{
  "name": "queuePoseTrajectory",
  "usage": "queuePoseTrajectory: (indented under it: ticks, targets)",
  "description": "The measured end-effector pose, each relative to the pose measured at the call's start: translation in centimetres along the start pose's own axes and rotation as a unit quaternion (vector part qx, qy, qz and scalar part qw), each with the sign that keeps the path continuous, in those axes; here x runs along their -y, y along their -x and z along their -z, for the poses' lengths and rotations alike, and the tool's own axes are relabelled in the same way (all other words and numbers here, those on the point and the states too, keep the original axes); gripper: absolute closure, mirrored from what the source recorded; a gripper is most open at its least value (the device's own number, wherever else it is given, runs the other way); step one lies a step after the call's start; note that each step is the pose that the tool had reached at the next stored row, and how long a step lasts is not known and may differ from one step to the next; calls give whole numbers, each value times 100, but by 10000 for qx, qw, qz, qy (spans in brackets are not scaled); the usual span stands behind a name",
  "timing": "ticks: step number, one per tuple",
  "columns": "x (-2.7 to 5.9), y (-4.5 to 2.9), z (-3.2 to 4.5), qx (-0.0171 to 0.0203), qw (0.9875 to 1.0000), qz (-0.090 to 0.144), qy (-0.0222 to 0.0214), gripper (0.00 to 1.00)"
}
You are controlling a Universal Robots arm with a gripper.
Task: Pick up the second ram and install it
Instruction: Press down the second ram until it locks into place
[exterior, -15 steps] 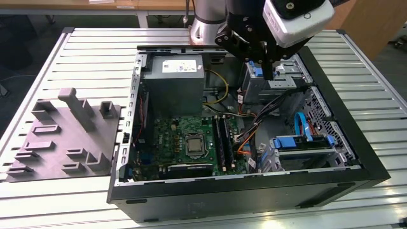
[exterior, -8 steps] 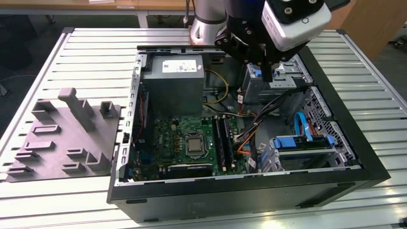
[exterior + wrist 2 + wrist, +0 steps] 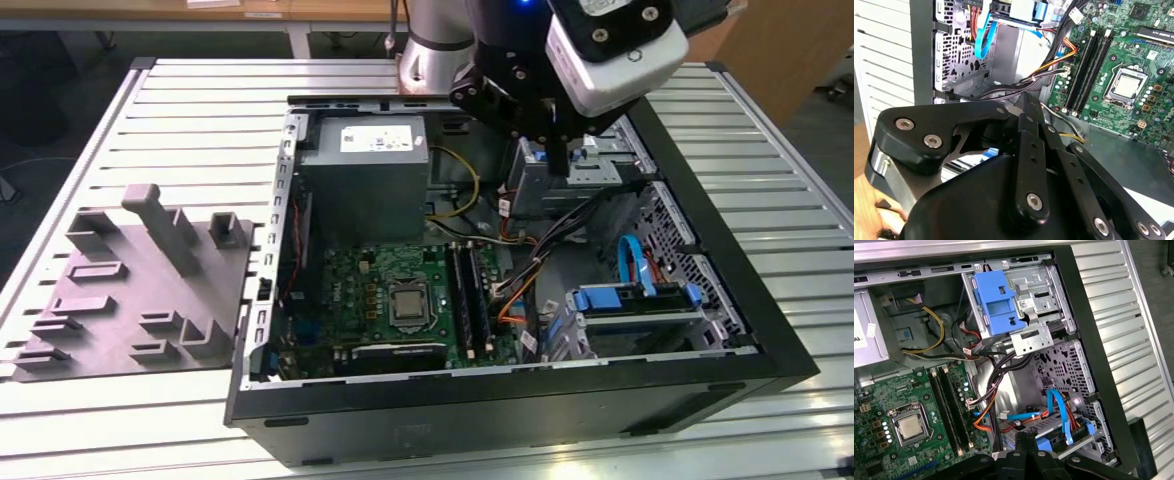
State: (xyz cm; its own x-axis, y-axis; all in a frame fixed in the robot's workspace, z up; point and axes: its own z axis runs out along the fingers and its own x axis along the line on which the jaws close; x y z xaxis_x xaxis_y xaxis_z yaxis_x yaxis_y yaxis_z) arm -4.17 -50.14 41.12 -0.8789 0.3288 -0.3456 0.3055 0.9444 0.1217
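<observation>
Exterior view: motherboard (image 3: 354, 285) inside open case (image 3: 534, 412)

The room is bright, and the light comes from up above. The metal table (image 3: 747, 150) shines pale, nearly white, and in the first wrist view its slats look washed out. Inside the computer case (image 3: 534, 415) it is much darker, with deep shade down by the cables (image 3: 561, 235) and under the arm (image 3: 441, 40). The power supply (image 3: 363, 150) catches light on its top. The silver chip holder (image 3: 1126, 86) gleams a little. The gripper (image 3: 1025, 102) is black, with a soft pale shine on its round edges and bolts. A small blue light (image 3: 523, 3) glows on the arm. Colours look clear, and the blue bracket (image 3: 996, 305) stands out.
</observation>
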Motion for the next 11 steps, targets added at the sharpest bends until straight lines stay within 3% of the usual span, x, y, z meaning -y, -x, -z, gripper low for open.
queuePoseTrajectory:
  ticks: [11]
  targets:
    - [3, -6, -20, -21, 10000, 0, -7, 90]
